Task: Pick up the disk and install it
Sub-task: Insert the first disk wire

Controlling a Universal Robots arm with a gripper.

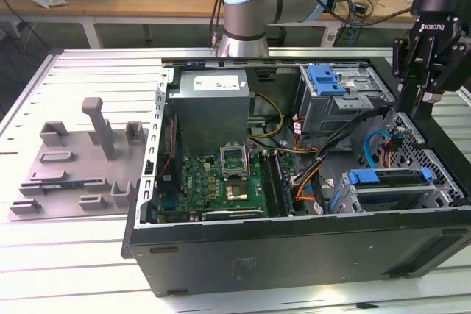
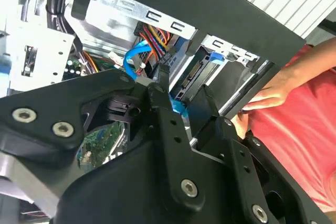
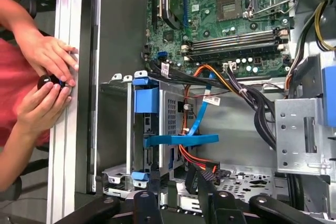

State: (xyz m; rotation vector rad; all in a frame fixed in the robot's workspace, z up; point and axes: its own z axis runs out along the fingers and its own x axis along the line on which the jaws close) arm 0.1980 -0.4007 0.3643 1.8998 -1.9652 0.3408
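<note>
The disk (image 1: 388, 178) stands on edge in the lower drive bay at the near corner of the open computer case, on the exterior view's right. Its blue carrier frame runs along the bay's top edge. In the first wrist view that blue frame (image 3: 146, 100) sits against the grey bay wall, with a blue data cable (image 3: 181, 140) crossing beside it. My black gripper (image 1: 423, 106) hangs above that corner, clear of the disk. The two fingers stand apart in the second wrist view, so the gripper (image 2: 181, 92) is open with nothing between them.
A grey plastic tray (image 1: 73, 174) with upright posts lies to the exterior view's left of the case. An upper drive cage with a blue latch (image 1: 327, 79), the motherboard (image 1: 221, 178) and cable bundles fill the case. A person's hands (image 3: 47, 77) rest at the table rail beside the case.
</note>
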